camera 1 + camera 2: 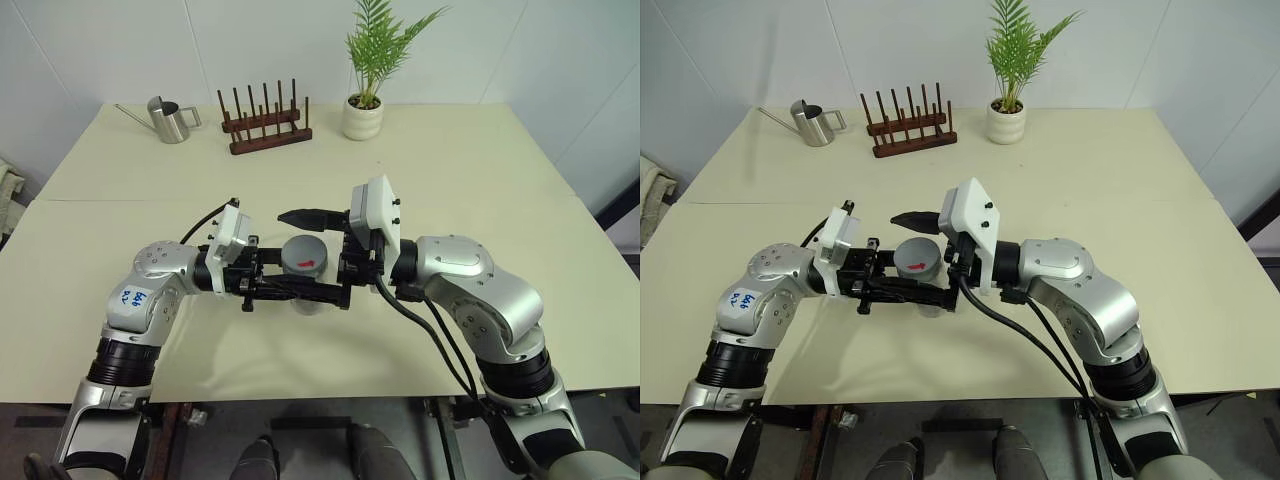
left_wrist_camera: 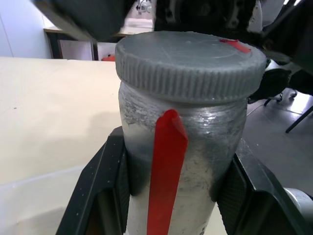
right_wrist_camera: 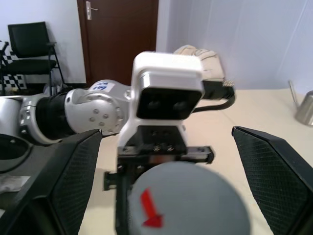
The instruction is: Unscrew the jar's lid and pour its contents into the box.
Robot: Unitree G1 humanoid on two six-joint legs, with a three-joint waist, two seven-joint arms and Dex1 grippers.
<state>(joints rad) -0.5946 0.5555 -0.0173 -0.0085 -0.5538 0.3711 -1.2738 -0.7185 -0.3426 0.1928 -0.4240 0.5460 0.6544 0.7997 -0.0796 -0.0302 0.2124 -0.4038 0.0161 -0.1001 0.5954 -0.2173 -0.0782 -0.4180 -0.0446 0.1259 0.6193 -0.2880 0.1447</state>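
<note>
Left tool (image 1: 300, 292) grips jar (image 2: 183, 161); right tool (image 3: 166, 186) spread around lid (image 1: 304, 258)

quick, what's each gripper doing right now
left gripper: closed on the jar, held above the table, grey lid on
right gripper: open, its fingers either side of the lid, holding nothing

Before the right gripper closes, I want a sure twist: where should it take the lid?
By the ribbed rim of the lid, coming level from the side opposite the left gripper, which clamps the jar upright lower down; the ribs probably aid grip.
</note>
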